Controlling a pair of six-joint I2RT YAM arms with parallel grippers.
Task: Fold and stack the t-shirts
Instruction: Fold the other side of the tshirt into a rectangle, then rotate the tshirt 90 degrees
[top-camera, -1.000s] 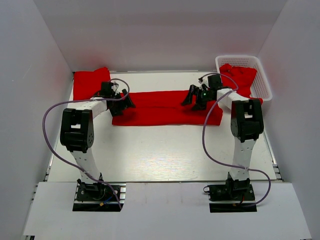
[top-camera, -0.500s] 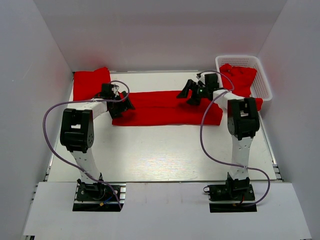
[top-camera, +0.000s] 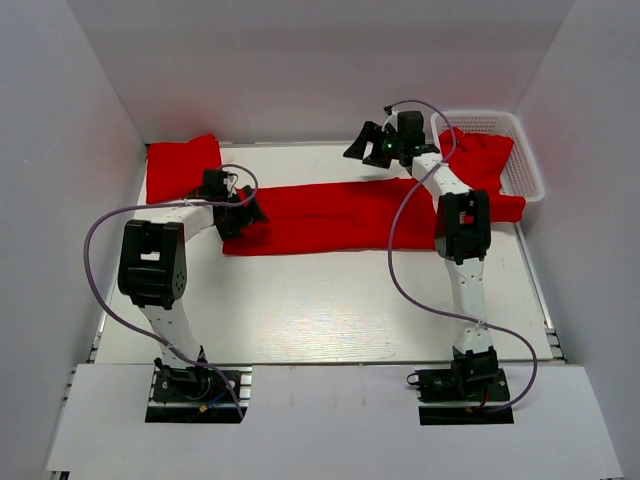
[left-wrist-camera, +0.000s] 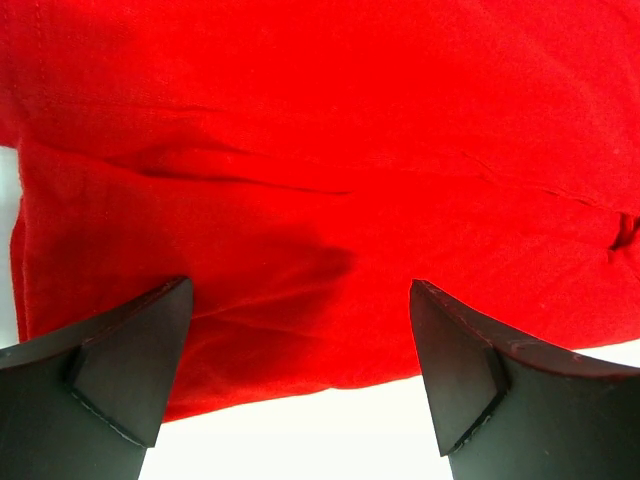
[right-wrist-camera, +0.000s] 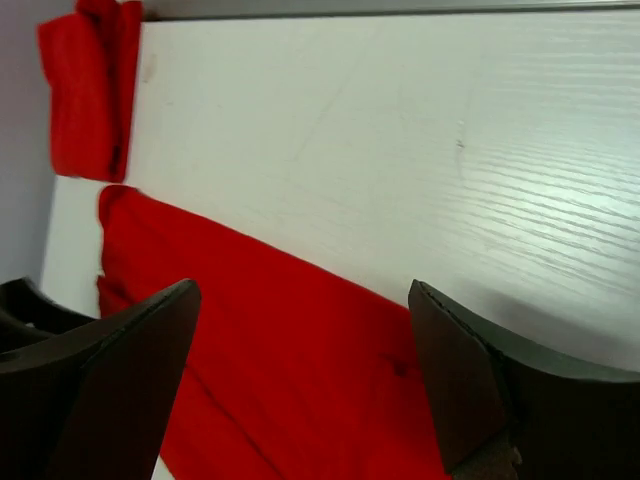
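Note:
One red t-shirt (top-camera: 330, 215), folded into a long strip, lies across the middle of the table. A second, folded t-shirt (top-camera: 182, 165) sits at the back left. My left gripper (top-camera: 245, 215) hovers open over the strip's left end. In the left wrist view red cloth (left-wrist-camera: 320, 170) fills the frame, and the open gripper (left-wrist-camera: 300, 370) holds nothing above its near edge. My right gripper (top-camera: 362, 150) hangs open and empty above the table, just behind the strip. Its wrist view looks down on the strip (right-wrist-camera: 280, 370) and the folded t-shirt (right-wrist-camera: 88, 90) between open jaws (right-wrist-camera: 305, 380).
A white lattice basket (top-camera: 520, 125) stands at the back right with more red cloth (top-camera: 480, 155) in it and hanging over its near side. White walls close in the back and both sides. Bare white table (top-camera: 320, 300) lies in front of the strip.
My right gripper has lifted off the strip and swung back and to the left, still open. The strip's right end now lies flatter. The left gripper has hardly moved.

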